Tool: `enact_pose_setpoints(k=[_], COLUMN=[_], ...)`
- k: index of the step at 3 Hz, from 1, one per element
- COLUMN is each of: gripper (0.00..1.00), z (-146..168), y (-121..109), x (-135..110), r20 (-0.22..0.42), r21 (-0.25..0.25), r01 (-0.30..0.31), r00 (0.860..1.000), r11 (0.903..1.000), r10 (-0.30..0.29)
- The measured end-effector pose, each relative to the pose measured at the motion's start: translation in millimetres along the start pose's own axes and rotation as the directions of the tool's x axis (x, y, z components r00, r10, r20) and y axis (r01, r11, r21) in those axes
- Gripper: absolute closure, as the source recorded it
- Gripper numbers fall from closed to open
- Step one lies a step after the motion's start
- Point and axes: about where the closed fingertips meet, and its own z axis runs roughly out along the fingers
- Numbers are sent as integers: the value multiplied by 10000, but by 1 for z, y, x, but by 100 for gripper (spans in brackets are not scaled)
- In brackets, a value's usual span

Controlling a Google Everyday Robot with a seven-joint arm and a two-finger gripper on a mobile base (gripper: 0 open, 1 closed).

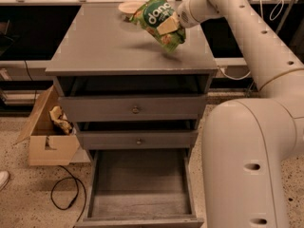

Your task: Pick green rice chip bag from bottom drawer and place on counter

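The green rice chip bag (156,20) hangs tilted in my gripper (170,26), which is opening on its right side. Bag and gripper are above the back right part of the counter (109,44), the bag's lower corner close over the surface. The white arm reaches in from the right. The bottom drawer (140,186) is pulled out below, and its grey floor is bare.
A cream bowl (129,7) sits at the counter's back edge, just left of the bag. Two shut drawers with round knobs (136,110) lie under the top. An open cardboard box (47,137) with crumpled paper and a black cable (64,198) are on the floor at left.
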Motion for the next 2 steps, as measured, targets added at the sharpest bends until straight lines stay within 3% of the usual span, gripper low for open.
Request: enact_pose_setpoints(k=[1,2], gripper=[50,19], z=[0,0], y=[0,0], x=[0,0], r20=[9,8], r21=[-3,-3], r01=[3,3], r00=[10000,10000], r11=[10000,10000], r10=[-3,-3])
